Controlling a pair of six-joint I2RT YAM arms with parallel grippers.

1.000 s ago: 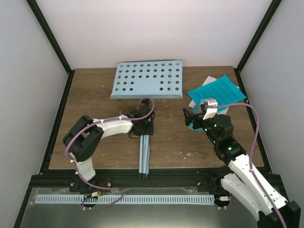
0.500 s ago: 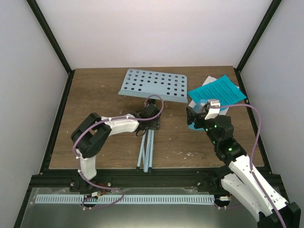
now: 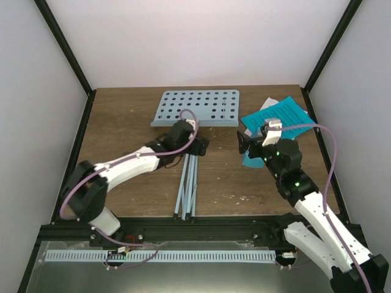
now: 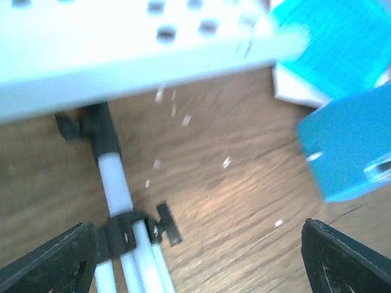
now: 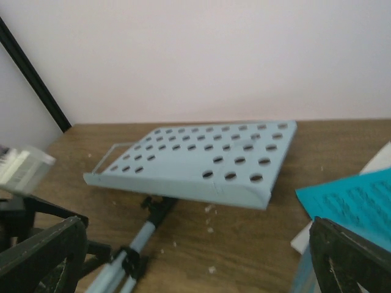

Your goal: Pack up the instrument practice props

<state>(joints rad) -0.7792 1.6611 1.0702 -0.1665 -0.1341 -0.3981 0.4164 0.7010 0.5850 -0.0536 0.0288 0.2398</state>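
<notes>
While the left gripper [image 4: 197,239] and right gripper [image 5: 195,237] gape, the pale blue perforated music stand [image 3: 195,107] lies folded.

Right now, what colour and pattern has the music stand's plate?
The music stand plate is pale blue with round holes, clearest in right wrist view.

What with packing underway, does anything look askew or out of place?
The music stand lies down on the table, folded legs pointing toward the near edge. The music sheets at right are fanned unevenly. Nearby wood shows pale specks.
</notes>
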